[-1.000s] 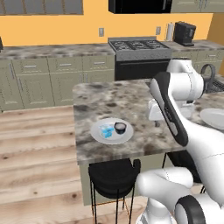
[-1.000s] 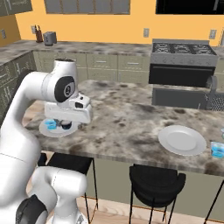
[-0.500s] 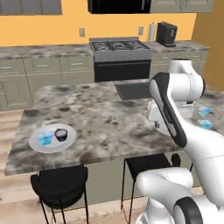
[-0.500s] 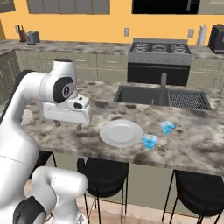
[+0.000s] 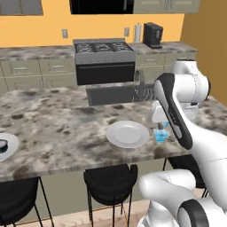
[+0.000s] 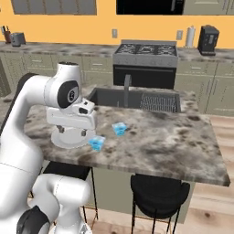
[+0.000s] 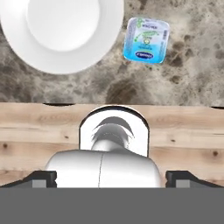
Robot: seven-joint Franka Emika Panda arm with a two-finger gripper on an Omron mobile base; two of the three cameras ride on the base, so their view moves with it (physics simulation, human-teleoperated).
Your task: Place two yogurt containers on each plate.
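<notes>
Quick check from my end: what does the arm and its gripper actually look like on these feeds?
The arm is glossy white with rounded, tube-like links and dark grey to black joint bands, plus a round dark cap on one joint. The gripper has a white boxy body and two small dark finger tips. No loose cables are visible.

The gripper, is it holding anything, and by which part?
Nothing. The gripper is open and empty, short of the light-blue yogurt container lying beside the bare plate.
</notes>
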